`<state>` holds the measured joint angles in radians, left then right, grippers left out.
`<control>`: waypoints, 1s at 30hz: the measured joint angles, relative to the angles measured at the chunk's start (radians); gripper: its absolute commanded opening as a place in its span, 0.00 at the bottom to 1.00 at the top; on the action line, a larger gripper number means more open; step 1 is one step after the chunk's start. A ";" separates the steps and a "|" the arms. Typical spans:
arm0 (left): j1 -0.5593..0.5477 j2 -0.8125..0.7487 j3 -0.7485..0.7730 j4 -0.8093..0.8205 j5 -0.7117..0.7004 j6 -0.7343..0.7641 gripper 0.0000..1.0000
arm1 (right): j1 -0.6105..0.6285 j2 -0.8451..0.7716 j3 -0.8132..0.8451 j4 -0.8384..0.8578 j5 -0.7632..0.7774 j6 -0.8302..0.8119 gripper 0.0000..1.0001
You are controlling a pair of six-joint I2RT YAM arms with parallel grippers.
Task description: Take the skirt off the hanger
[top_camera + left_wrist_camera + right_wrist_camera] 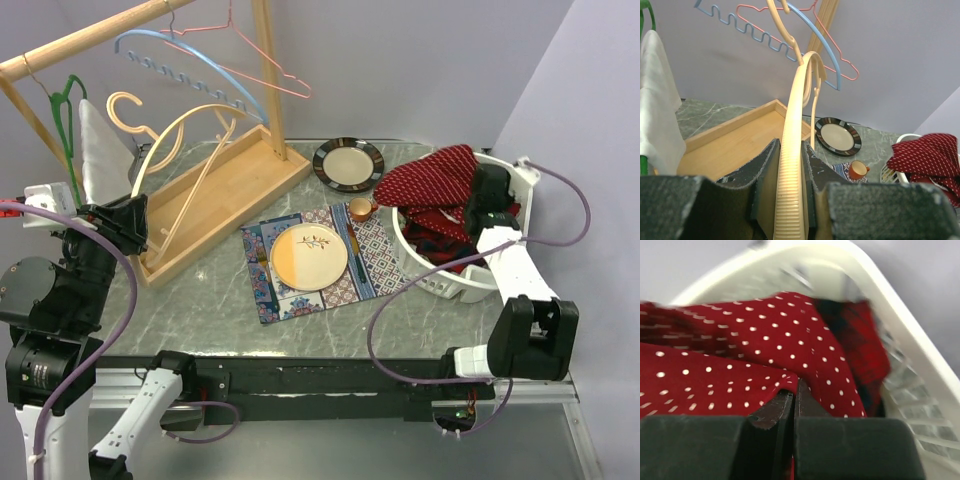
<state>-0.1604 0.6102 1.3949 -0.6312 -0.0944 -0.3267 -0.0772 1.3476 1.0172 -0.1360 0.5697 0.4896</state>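
The red white-dotted skirt point(432, 180) lies draped over the white laundry basket point(470, 285) at the right, off the hanger. My right gripper point(488, 192) is inside the basket, its jaws shut on a fold of the skirt point(740, 360), pinched at the fingertips point(796, 390). The cream ribbed hanger point(185, 125) is bare and tilts over the wooden tray. My left gripper point(135, 215) is shut on one arm of the hanger point(790, 200), the ribbed bar running between its jaws point(790, 150).
A wooden rack with a tray base point(230, 185) carries a blue hanger point(190, 70), a pink wire hanger point(250, 50) and a green hanger with a white garment point(95, 150). A plate on a patterned mat point(308, 256), a dark-rimmed plate point(348, 164) and an orange cup point(360, 208) stand mid-table.
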 measured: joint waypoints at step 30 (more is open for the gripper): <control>0.000 0.003 -0.034 0.038 0.027 -0.011 0.01 | -0.056 -0.275 0.087 -0.134 -0.460 -0.045 0.33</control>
<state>-0.1604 0.6128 1.3605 -0.5930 -0.0669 -0.3378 -0.1337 1.0725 1.1038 -0.2703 0.1093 0.4450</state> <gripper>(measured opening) 0.255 0.377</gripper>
